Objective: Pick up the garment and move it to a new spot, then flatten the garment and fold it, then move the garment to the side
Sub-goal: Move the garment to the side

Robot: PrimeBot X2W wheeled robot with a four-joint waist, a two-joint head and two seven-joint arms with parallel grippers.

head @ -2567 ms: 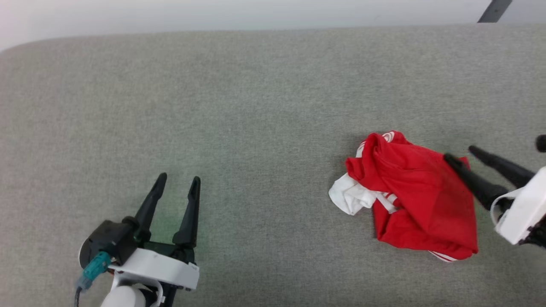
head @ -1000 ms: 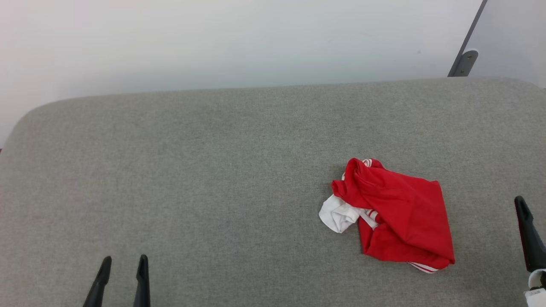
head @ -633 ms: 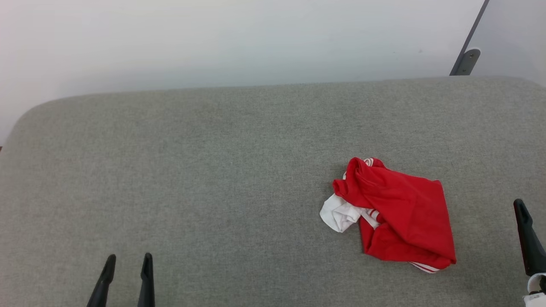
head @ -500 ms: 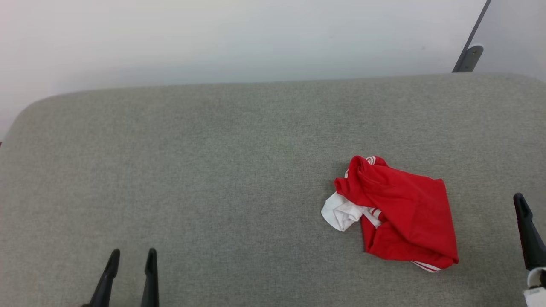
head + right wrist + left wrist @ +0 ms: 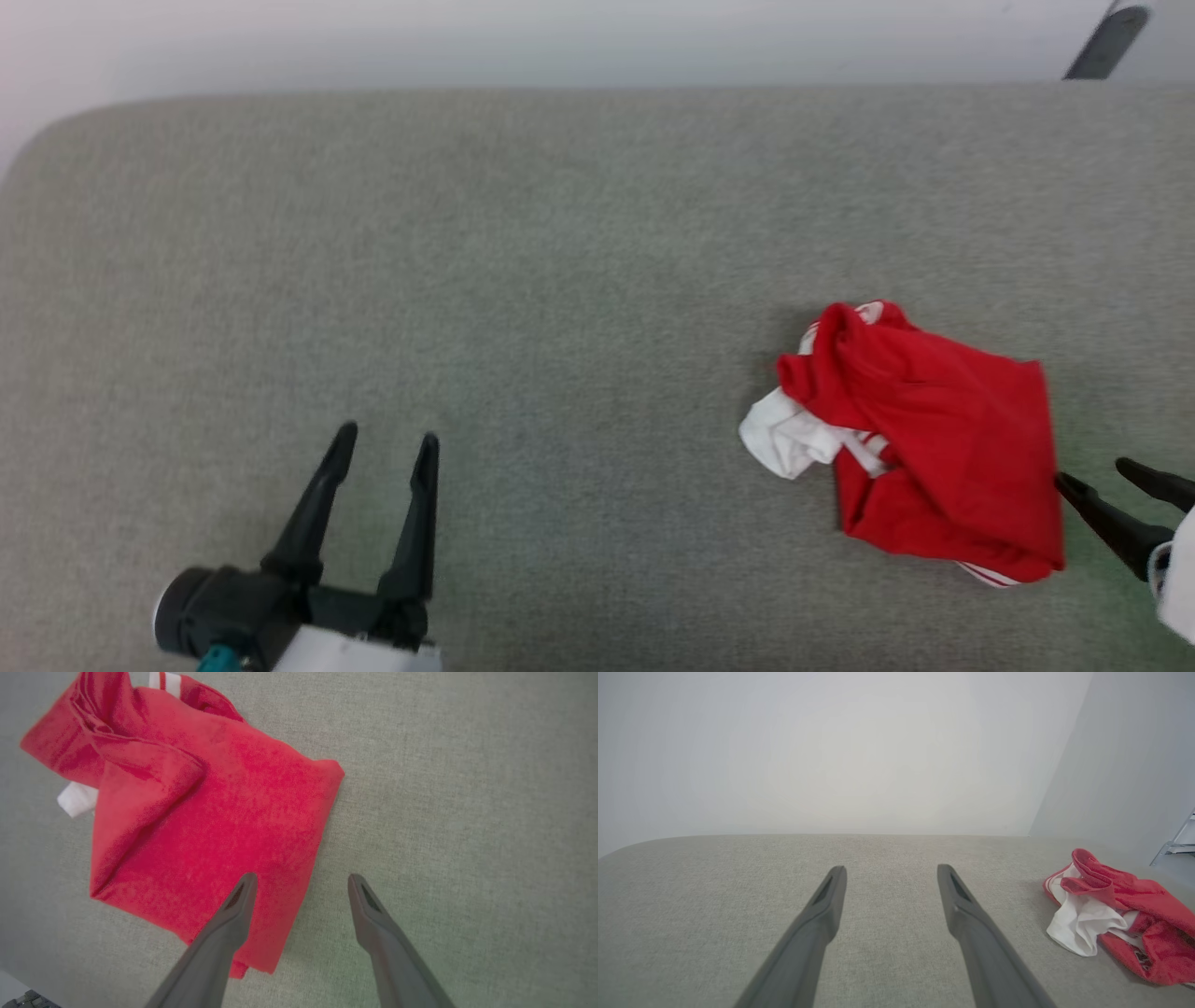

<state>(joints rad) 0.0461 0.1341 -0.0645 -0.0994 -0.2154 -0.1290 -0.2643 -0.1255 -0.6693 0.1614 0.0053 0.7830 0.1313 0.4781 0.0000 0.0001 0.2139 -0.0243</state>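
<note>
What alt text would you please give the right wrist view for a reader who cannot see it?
A crumpled red garment lies on a grey surface; the open right gripper straddles its edge, one finger over red fabric, one over bare surface.

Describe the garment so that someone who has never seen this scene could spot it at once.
A wide grey fabric surface spreads below a pale wall. On its right half, beside the right gripper, lies a crumpled garment. It alone is bright red, with a white bunch at its left edge and striped trim.

Blk fingers [image 5: 316,504], wht wrist shell [image 5: 359,659], teal plug [image 5: 217,662].
</note>
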